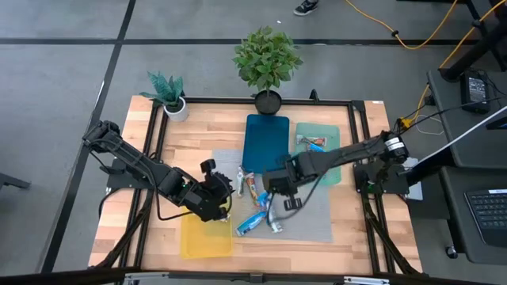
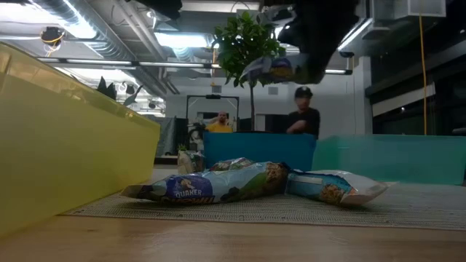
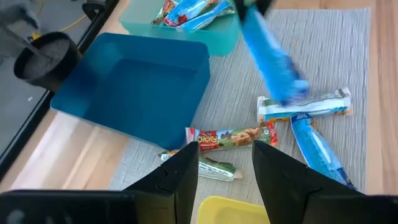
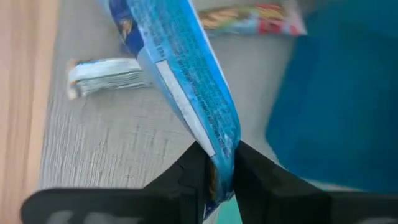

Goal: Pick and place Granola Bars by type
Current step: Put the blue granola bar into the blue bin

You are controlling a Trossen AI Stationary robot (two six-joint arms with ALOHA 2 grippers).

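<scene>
Grey concrete floor [image 1: 63, 71] crossed by dark seam lines surrounds the wooden table [image 1: 198, 134]. Far behind, ceiling strip lights [image 2: 175, 40] glow; two people [image 2: 302, 116] stand there.

Right claw [image 4: 217, 163] pinched shut; left claw [image 3: 225, 163] parted, empty.

Three trays [image 1: 265, 138], about seven bars [image 1: 252, 223]

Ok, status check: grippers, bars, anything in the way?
Right gripper shut on blue bar, lifted over the mat. Left gripper open, empty, near yellow tray. Nothing blocking.
</scene>
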